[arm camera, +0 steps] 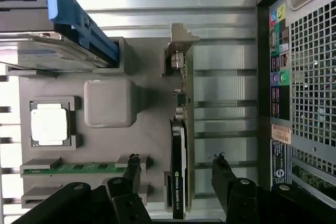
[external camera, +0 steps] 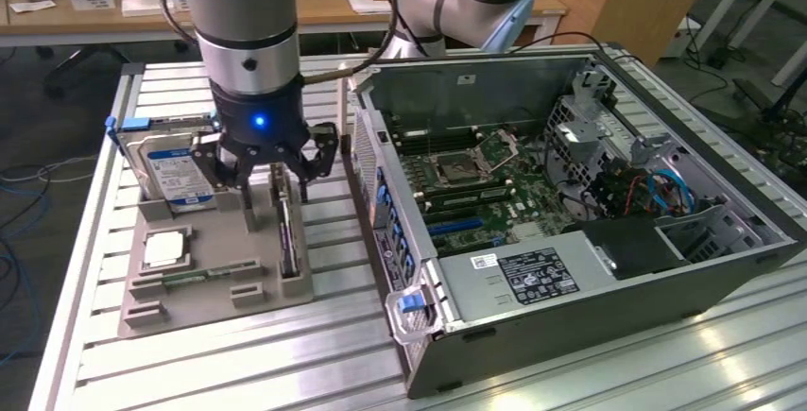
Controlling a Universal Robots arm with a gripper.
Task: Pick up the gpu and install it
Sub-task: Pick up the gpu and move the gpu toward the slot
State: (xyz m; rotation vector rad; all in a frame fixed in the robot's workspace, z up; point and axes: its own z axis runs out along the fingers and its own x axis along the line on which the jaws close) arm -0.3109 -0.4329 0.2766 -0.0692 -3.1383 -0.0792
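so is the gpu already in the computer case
No, the gpu stands on edge in the grey holder tray, with the open gripper over it.

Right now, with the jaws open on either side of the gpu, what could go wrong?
One fingertip hangs over the end of the memory stick, so lowering might clip it. The gpu stands thin on edge in the grey holder; an off-centre squeeze could tilt or jam it. The computer case sits close beside, leaving little swing room.

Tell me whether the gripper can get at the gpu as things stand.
Probably yes. The gripper is open above the gpu, one finger to each side of the card standing on edge, and nothing else lies in the gap.
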